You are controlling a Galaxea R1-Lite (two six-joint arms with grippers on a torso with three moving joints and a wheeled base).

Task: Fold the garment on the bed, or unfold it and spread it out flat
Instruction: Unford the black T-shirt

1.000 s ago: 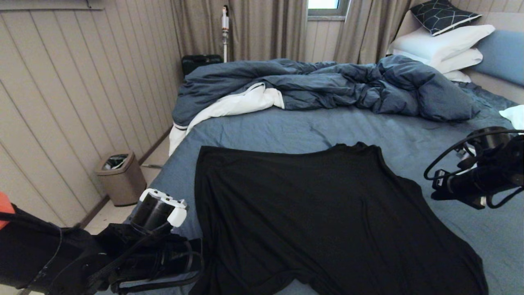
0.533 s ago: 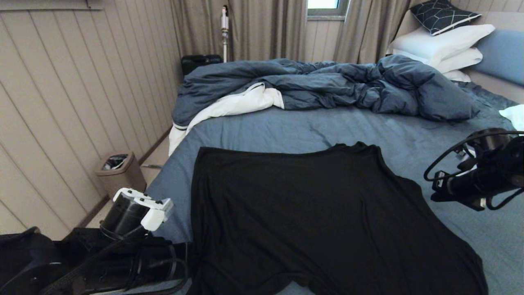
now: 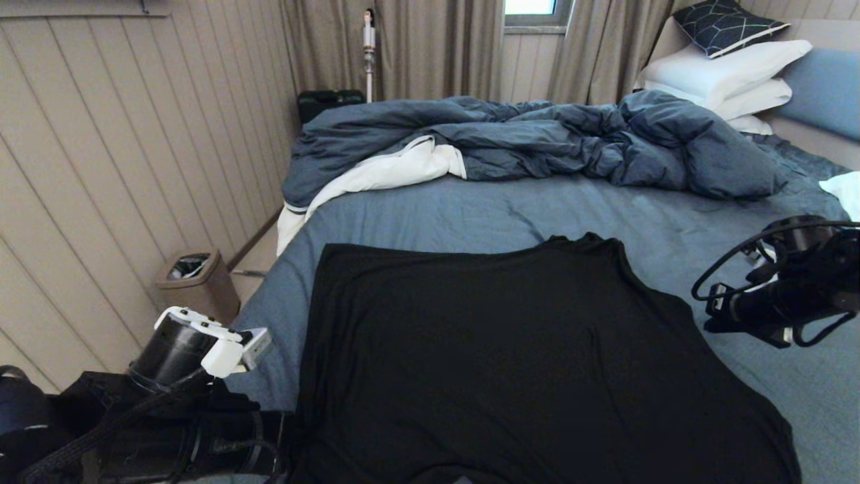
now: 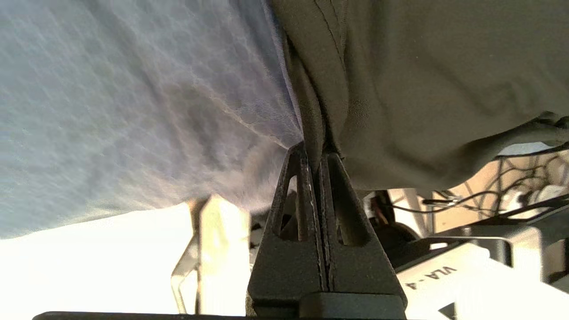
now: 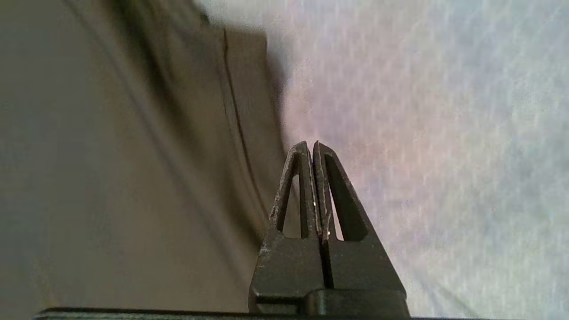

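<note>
The garment (image 3: 510,363) is a black T-shirt lying spread on the bed's slate-blue sheet (image 3: 430,215), plain black side up; no print shows. My left gripper (image 4: 316,149) is shut on a fold of the garment (image 4: 422,89) at its near-left edge, by the bed's corner. In the head view the left arm (image 3: 195,349) sits at the bottom left, its fingers hidden. My right gripper (image 5: 312,144) is shut and holds nothing, over the sheet (image 5: 444,133) just beside the garment's hemmed right edge (image 5: 231,111). The right arm (image 3: 779,296) hovers at the right.
A rumpled dark blue duvet (image 3: 537,134) fills the far half of the bed. White pillows (image 3: 725,74) and a patterned cushion (image 3: 725,23) are stacked at the far right. A brown bin (image 3: 198,289) stands on the floor by the panelled wall, left of the bed.
My left arm has drawn back to the left and nearer, pulling the garment's left edge outward with it. The right arm has sunk very slightly.
</note>
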